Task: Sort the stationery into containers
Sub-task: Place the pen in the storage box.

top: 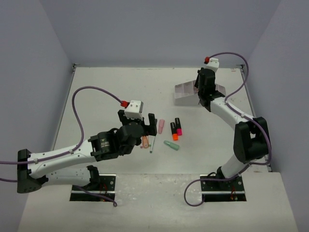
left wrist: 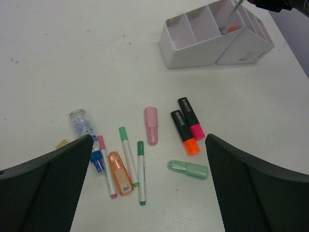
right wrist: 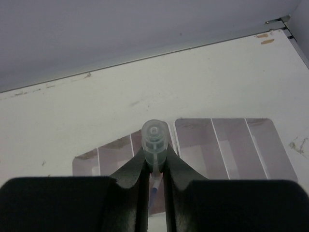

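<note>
Organizer (left wrist: 193, 55) white, slanted, thin dividers between compartments.

White slanted organizer (left wrist: 212, 43) sits at the far side with its compartments open upward, and something orange is in 1 of them. Loose on the table nearer in:

- 2 black highlighters side by side, 1 pink-tipped (left wrist: 191, 118) and 1 orange-tipped (left wrist: 184, 132)
- pink eraser (left wrist: 151, 125) just left of them
- mint eraser (left wrist: 188, 169) lying crosswise
- orange eraser (left wrist: 120, 180) between a pink-capped pen (left wrist: 107, 166) and 2 green-capped pens (left wrist: 128, 155)
- tan block (left wrist: 62, 143) off to the left

A clear-capped pen (right wrist: 155, 137) stands upright over the organizer, pinched in the right gripper (right wrist: 155, 166).
</note>
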You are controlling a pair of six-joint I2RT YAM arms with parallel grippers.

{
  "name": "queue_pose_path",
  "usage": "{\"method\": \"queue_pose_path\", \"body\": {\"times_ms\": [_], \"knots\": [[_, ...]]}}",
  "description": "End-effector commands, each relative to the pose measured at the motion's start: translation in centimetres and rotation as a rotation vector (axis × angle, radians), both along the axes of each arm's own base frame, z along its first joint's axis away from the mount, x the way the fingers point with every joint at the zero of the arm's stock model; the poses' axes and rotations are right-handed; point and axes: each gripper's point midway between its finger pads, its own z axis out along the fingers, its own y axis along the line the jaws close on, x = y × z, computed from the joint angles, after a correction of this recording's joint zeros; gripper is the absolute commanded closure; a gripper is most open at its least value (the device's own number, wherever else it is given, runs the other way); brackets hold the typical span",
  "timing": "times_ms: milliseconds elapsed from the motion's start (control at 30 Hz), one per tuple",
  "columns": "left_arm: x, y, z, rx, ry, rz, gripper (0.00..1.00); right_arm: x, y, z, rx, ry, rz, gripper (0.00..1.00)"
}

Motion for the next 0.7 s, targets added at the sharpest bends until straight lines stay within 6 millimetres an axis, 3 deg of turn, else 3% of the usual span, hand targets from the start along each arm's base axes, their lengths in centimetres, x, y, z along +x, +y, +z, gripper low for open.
{"method": "queue_pose_path", "body": {"times_ms": [0,33,167,367,433,500,600,667], "knots": [[0.0,0.8,-0.6,-0.031,0.022,0.01,0.0,1.5,-0.4,3.2,0.002,-0.094,-0.035,0.77],[0.1,0.9,-0.9,-0.033,0.028,0.011,0.0,1.4,-0.3,3.0,0.01,-0.084,-0.035,0.67],[0.5,1.7,-1.8,-0.023,0.039,0.029,0.0,0.2,-0.3,3.7,0.051,-0.098,-0.034,0.46],[1.5,3.0,-2.9,-0.018,0.068,0.07,0.0,-2.6,0.4,7.9,0.058,-0.144,-0.005,0.45],[2.0,3.9,-3.2,-0.011,0.078,0.111,0.0,-5.3,2.9,10.1,0.053,-0.13,0.078,0.46],[2.4,5.2,-3.5,0.013,0.104,0.174,0.0,-8.1,6.7,9.1,0.067,-0.008,0.246,0.47],[2.7,6.6,-3.2,0.056,0.13,0.251,0.0,-13.4,11.2,3.8,0.083,0.225,0.423,0.5],[2.6,6.9,-2.9,0.072,0.137,0.261,0.0,-16.2,12.6,0.3,0.081,0.351,0.481,0.51]]}}
